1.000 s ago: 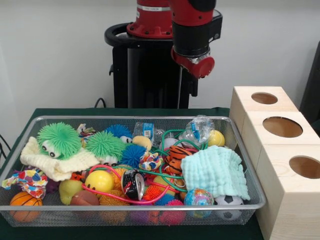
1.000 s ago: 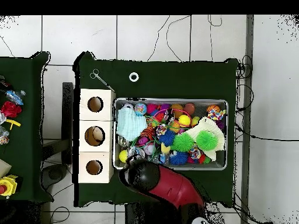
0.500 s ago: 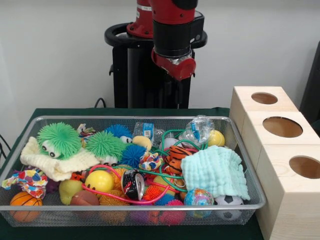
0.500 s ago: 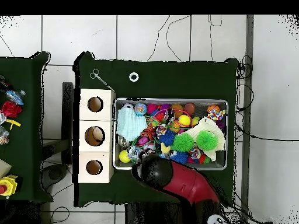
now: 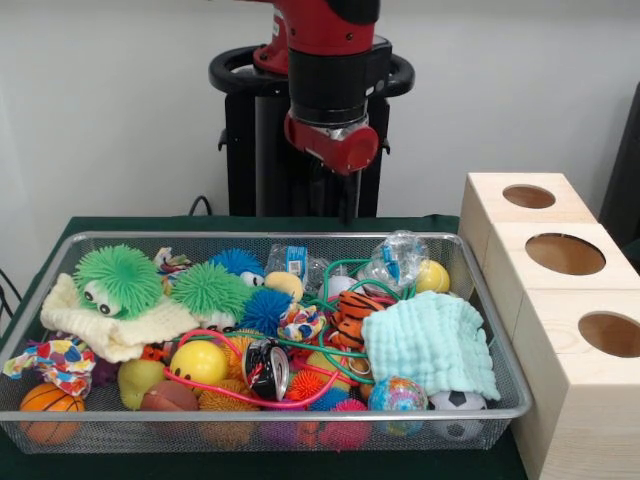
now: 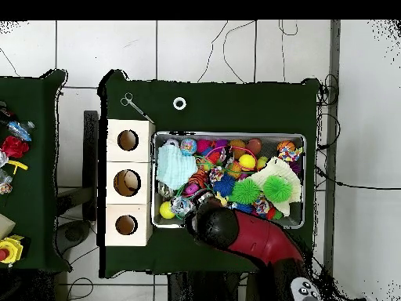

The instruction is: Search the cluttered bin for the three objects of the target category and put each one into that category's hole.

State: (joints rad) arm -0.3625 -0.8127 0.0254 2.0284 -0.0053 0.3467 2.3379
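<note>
The gripper [image 5: 350, 205] hangs above the far edge of the wire bin [image 5: 497, 345], its jaws' state impossible to tell, and the soft balls [image 5: 198, 361] inside look light, best held across the middle.

Plain pale wall [image 5: 120, 110] stood behind the bench [image 6: 235, 110], which wore a dark green cloth. Floor [image 6: 235, 51] was light tile with dark grout; thin black cables [image 6: 243, 35] trailed across it. A second green-covered bench [image 6: 27, 172] sat alongside.
</note>
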